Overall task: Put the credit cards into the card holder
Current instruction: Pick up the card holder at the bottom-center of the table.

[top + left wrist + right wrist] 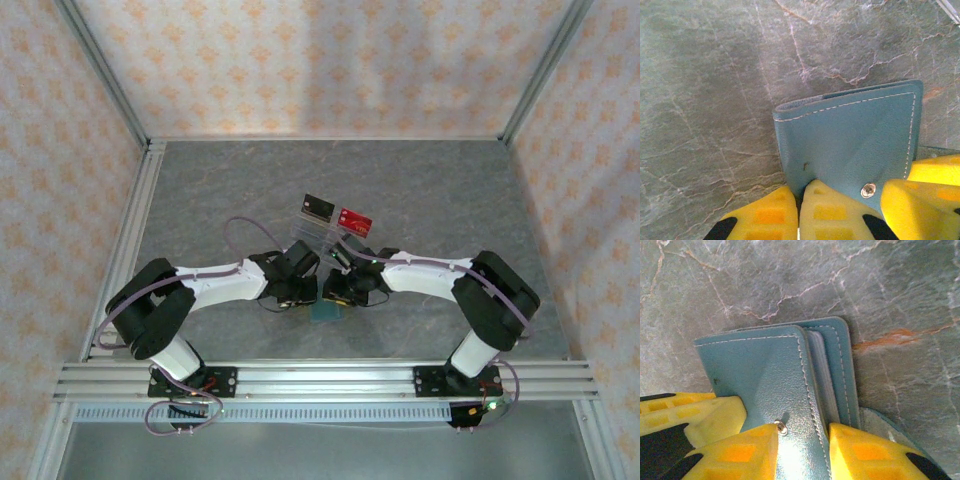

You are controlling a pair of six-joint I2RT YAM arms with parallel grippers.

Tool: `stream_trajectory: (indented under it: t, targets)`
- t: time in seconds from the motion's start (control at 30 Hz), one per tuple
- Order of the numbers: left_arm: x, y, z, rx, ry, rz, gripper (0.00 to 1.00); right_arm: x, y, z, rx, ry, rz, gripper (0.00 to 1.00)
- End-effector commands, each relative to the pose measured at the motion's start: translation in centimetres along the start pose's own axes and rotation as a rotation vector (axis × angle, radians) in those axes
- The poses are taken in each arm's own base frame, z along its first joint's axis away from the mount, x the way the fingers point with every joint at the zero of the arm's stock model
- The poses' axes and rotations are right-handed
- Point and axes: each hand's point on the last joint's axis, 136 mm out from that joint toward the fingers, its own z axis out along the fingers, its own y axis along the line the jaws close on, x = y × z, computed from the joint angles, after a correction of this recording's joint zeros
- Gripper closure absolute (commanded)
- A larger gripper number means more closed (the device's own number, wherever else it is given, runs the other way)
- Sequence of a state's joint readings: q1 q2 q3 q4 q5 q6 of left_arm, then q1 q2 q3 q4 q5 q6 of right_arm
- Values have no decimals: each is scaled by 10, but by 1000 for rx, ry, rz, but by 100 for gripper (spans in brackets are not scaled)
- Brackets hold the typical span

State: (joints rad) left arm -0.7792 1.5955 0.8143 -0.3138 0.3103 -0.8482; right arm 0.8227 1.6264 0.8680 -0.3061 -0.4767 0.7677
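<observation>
the small flat teal-blue stitched card holder (850, 145) lies on the grey marbled table (715, 100) near the arm bases, snap clasp (868, 189) up. the left gripper (799, 194) is pinched together on its corner. the right gripper (804, 430) straddles its stitched edge; whether it clamps, i cannot tell. the thin black card (318, 207) and red card (355, 220) rest farther back on a clear plastic rack (322, 238).

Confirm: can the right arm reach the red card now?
Probably, once free: the red card stands in the rack just beyond the right gripper, nothing between, but its fingers straddle the wallet.

Teal card holder (850, 145) folded, cards (317, 207) outside
</observation>
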Motion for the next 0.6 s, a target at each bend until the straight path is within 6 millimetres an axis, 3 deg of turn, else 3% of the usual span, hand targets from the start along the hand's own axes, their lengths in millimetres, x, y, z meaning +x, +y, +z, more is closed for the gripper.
stream_trajectory:
  t: [0.0,0.2,0.57]
  targets:
    - [28,7,4,-13,106,-8,100,-10,24,-19,-81,-32,-47,67]
    - [21,-4,-10,36,89,-9,100,-15,16,-27,-80,-36,-34,61]
    - [11,-18,-29,111,58,-24,100,-9,11,-23,-56,4,-51,59]
